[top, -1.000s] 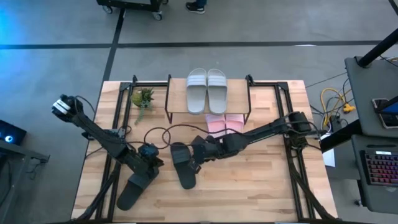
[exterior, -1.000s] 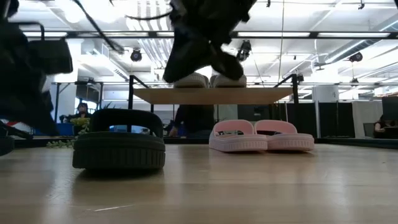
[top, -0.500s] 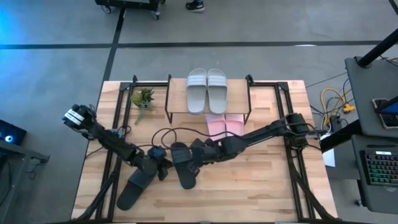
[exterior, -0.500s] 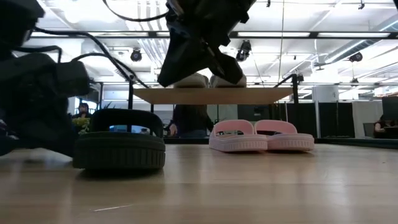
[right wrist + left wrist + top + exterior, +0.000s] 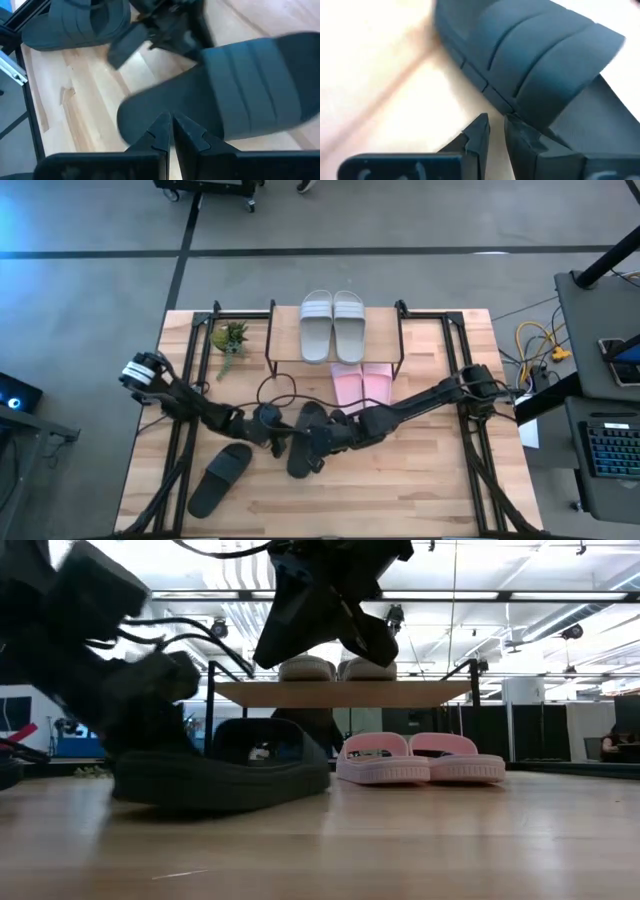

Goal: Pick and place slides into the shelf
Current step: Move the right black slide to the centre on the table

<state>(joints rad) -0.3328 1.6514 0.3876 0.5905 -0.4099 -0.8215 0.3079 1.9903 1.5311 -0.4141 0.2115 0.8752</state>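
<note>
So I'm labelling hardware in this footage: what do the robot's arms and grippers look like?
Both arms are dark, near-black jointed links. The left arm has a white-marked joint at its outer end and a thin black cable looping near its wrist. The right arm is likewise dark. The left gripper and right gripper each have two dark, tapered fingers.

shelf [image 5: 335, 362] top: we see grey slides [image 5: 333, 325] filling it | under it, pink slides [image 5: 361, 383] at 12 o'clock

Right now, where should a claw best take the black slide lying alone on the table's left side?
Probably the wide strap, from above: the black slide lies flat, sole down, so the strap arches up with room beneath.
</note>
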